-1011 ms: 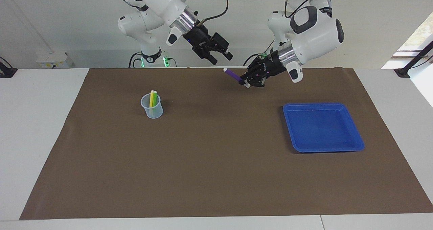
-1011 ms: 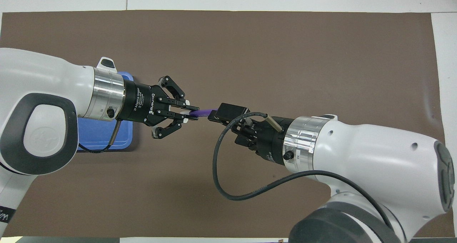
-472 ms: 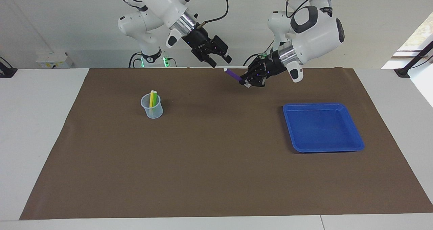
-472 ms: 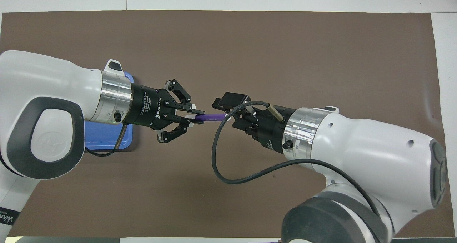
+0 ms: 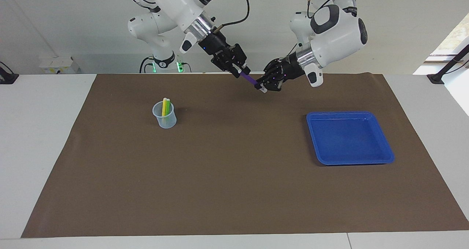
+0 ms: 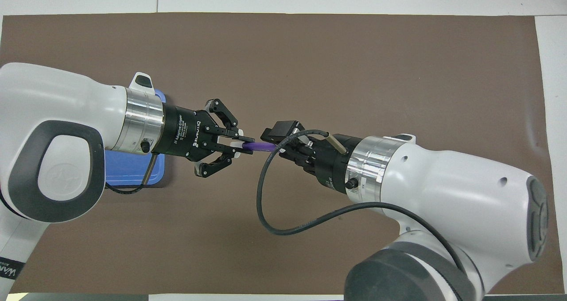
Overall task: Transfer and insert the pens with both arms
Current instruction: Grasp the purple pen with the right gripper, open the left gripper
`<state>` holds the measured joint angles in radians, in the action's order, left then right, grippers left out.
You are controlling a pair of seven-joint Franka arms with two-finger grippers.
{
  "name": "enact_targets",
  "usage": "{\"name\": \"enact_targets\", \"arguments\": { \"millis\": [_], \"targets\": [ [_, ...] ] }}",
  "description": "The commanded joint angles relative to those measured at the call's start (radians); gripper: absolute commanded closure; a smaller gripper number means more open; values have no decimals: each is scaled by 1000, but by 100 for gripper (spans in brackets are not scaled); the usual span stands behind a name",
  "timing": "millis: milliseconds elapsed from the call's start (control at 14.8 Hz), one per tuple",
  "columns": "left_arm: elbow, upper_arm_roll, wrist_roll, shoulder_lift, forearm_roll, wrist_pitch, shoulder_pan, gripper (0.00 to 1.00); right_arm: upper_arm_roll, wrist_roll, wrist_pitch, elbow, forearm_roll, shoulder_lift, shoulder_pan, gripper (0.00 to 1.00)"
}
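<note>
My left gripper (image 5: 263, 88) (image 6: 247, 144) is shut on the pale end of the purple pen (image 5: 252, 80) (image 6: 259, 147), held up over the mat near the robots' edge. The pen slants up toward my right gripper (image 5: 242, 70) (image 6: 275, 142), which has come to the pen's free end; the camera mount hides that end from overhead. The yellow pen (image 5: 163, 106) and the green pen (image 5: 167, 107) stand upright in a clear plastic cup (image 5: 164, 116) toward the right arm's end of the table. The right arm hides the cup in the overhead view.
A blue tray (image 5: 350, 137) (image 6: 128, 168) lies on the brown mat (image 5: 234, 175) toward the left arm's end, with nothing in it. A black cable (image 6: 283, 230) loops from the right wrist. My two white arms stand at the back.
The right gripper has come down and across to the purple pen's free end. The left gripper, still holding the pen, has shifted a little toward it.
</note>
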<state>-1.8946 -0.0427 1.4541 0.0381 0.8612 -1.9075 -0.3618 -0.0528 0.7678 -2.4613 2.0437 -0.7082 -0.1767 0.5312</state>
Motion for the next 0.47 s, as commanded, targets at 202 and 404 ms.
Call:
{"name": "enact_targets", "arguments": {
  "millis": [202,404],
  "targets": [
    [-40,9,-26,34,18,-8,-12,100,-1,-1,-15,1,12,0,6,57],
    [-41,9,-31,34,18,-8,-12,100,-1,1,-15,1,12,0,6,57]
  ]
}}
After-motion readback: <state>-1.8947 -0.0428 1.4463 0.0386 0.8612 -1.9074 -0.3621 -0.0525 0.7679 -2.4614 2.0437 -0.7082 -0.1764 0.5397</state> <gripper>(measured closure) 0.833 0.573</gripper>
